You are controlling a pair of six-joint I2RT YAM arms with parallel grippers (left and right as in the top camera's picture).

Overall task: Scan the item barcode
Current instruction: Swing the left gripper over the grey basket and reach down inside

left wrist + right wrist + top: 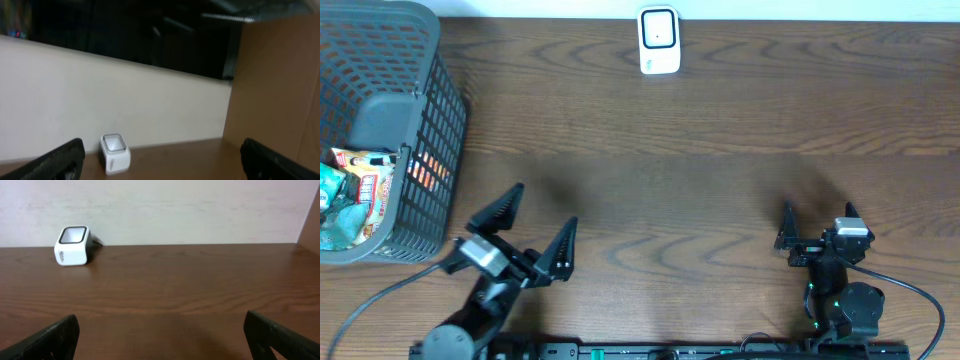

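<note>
Both arms sit at the near table edge, left gripper and right gripper spread wide, empty. Snack packets lie in the grey basket; the white scanner stands at the far edge.

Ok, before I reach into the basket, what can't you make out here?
Overhead: snack packets cut off by the left edge and partly under the basket rim; barcode too small to find.
Scanner window: too small overhead, blurred in left wrist view.
The basket lies outside both wrist views.
</note>
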